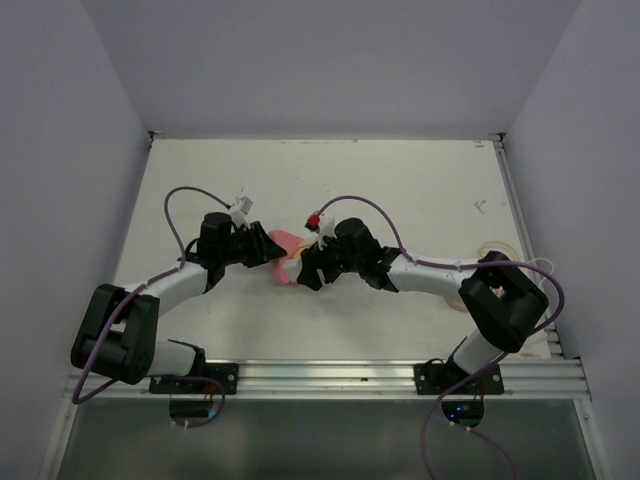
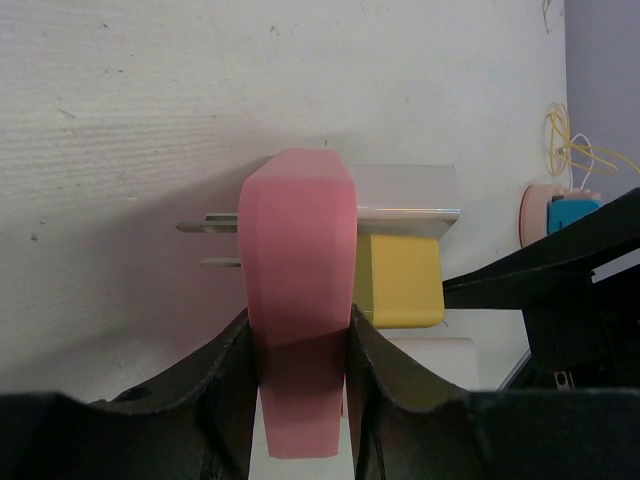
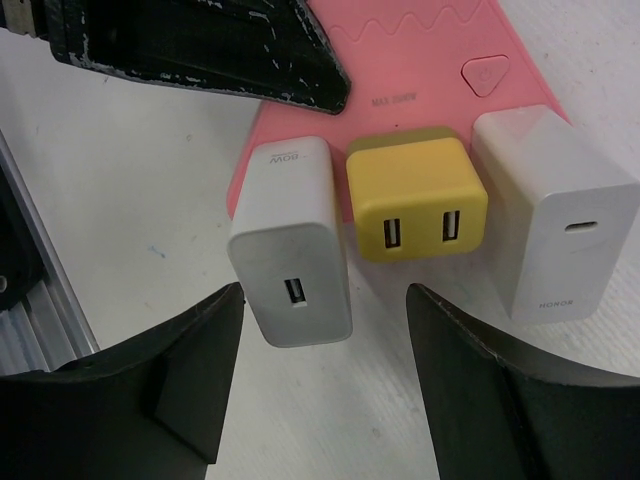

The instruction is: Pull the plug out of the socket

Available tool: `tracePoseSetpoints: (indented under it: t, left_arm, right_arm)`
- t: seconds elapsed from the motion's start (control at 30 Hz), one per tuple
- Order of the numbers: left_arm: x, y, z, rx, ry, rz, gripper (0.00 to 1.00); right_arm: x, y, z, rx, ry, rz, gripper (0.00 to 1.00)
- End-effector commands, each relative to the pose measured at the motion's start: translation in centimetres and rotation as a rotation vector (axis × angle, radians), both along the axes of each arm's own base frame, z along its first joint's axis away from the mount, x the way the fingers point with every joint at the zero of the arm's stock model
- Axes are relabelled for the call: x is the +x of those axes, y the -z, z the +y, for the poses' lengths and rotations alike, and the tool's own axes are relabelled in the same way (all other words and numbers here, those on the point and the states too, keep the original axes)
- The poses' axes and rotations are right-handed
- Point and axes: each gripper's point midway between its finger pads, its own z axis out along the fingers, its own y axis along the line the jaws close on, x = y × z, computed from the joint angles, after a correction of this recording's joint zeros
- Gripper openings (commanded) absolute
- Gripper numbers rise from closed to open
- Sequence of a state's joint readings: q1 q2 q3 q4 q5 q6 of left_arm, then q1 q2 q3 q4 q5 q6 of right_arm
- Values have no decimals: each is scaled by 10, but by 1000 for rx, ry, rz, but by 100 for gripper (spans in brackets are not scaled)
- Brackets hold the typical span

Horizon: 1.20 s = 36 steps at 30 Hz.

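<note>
Item, near: my right tool [image 3: 325, 300], fingers apart, straddling the white plug [image 3: 290, 240] without touching it. I judge it is lined up for the pull.
Item: that plug, a glossy rounded block seated in the socket [image 3: 420, 50] near one end [image 3: 120, 200].
In a row beside it: yellow plug [image 3: 415, 195], matte, two ports; second white plug [image 3: 555, 220].
Item: socket, a flat pink plastic slab.
Item, farther left: my left tool [image 2: 300, 345], clamped on the socket's edge, presumably to brace it.

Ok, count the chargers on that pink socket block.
3, side by side on the pink socket block, in the right wrist view: a white charger left, a yellow charger middle, a second white charger right. None looks hidden.
</note>
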<state>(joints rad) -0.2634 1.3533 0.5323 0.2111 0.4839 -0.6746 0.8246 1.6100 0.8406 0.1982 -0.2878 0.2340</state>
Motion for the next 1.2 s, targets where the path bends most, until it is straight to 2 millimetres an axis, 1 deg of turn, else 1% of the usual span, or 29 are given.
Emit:
tracePoseSetpoints:
  t: [0.0,0.1,0.13,0.17,0.27,0.3,0.37,0.4,0.47,0.5,0.57,0.6,0.7,0.73,0.8,0.83,0.93,0.97,1.07,1.17]
  left_arm:
    - [8,-30,-11,-72,18,-53,0]
    - [7,-25,-10,-67,14,-41,0]
    - [7,-22,-10,-64,14,-33,0]
    - [6,-21,-10,-67,14,-30,0]
    - [5,-19,-11,-78,9,-21,0]
    - [6,-19,-11,-77,8,-23,0]
    - [6,-19,-10,-73,4,-20,0]
    - [6,-18,-10,-69,5,-22,0]
    - [6,-16,-8,-58,-2,-16,0]
    - [6,-14,-6,-45,-3,-17,0]
    - [4,-8,-2,-13,-16,-6,0]
    - [5,-5,1,8,-16,-13,0]
    - [4,3,11,70,-41,-21,0]
    - [2,8,14,88,-47,-10,0]
    - [1,14,21,124,-70,-6,0]
    - [-1,17,23,134,-73,2,0]
    - [-6,29,31,176,-98,26,0]
    - [-7,33,34,189,-105,35,0]
    - [-10,39,41,226,-119,36,0]
    - [-10,38,48,270,-142,23,0]
  right_arm:
    - [10,-34,23,110,-43,-75,70]
    - [7,-38,29,138,-67,-65,66]
    - [6,-39,31,150,-78,-64,64]
    - [6,-37,32,148,-80,-56,63]
    - [6,-34,33,146,-82,-49,54]
    - [5,-32,33,143,-83,-46,48]
    - [4,-31,32,143,-87,-50,41]
    - [3,-30,31,140,-87,-49,33]
    - [0,-29,29,131,-96,-40,23]
    - [-1,-32,28,134,-99,-45,15]
    - [-3,-36,26,137,-99,-48,7]
    - [-3,-42,25,144,-97,-58,0]
    - [-3,-51,21,147,-76,-70,0]
    - [-2,-59,18,158,-68,-85,0]
    - [-1,-66,15,161,-46,-103,0]
    - [-1,-75,13,172,-39,-117,0]
    - [-1,-82,7,171,-21,-133,0]
    - [-2,-89,6,181,-18,-142,0]
    - [-3,-96,4,181,-14,-138,0]
    - [-2,-101,3,188,10,-125,0]
